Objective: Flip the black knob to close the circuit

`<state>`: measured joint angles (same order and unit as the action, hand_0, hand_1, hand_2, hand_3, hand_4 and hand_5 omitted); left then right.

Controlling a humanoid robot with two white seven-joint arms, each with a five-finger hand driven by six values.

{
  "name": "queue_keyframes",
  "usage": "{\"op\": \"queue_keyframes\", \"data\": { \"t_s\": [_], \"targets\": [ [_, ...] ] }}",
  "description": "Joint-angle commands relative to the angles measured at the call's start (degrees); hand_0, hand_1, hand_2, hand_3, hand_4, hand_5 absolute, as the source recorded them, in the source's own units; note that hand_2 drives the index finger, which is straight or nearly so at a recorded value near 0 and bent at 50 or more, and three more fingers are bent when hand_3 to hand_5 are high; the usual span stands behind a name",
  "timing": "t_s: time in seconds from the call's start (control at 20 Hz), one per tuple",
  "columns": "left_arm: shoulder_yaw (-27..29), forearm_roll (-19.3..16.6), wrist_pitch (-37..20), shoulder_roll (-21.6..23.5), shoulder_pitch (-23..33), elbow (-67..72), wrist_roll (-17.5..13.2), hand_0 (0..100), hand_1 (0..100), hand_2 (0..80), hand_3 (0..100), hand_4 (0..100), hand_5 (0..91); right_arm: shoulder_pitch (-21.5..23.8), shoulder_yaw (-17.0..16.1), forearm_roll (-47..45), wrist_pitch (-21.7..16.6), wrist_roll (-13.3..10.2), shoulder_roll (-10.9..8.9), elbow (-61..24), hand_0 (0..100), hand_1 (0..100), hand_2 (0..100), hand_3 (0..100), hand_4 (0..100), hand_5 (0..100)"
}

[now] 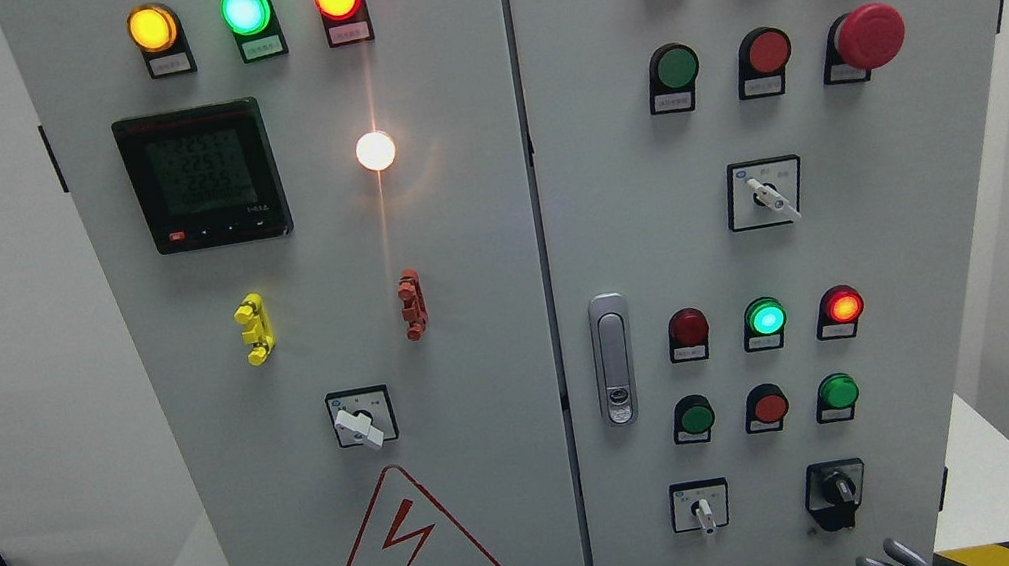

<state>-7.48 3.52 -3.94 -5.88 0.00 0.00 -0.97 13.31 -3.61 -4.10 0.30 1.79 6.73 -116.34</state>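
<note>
Black knob: low on the cabinet's right door, handle roughly upright.
Right robot hand: just below and slightly right of it, grey fingers curled upward, empty.
Left hand: unseen.

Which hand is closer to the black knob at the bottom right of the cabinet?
Right. Only its fingertips show, at the bottom edge just below and slightly right of the black knob, not touching it. The left hand is out of view.
</note>
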Motion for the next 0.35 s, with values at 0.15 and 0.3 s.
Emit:
{"op": "queue_keyframes", "data": {
  "t_s": [0.15,0.3],
  "targets": [
    [0.01,0.0,-0.02,-0.01,1.23,-1.32,0.0,12,56,0.0,0,0,0.0,1.8,0.27,-2.49,-0.73,0.41,0.12,0.06,0,8,6,14,6,0],
    [0.01,0.0,-0.02,-0.01,1.23,-1.32,0.0,12,56,0.0,0,0,0.0,2.07,0.27,-2.85,-1.0,0.41,0.12,-0.03,0,8,5,13,5,0]
  ]
}}
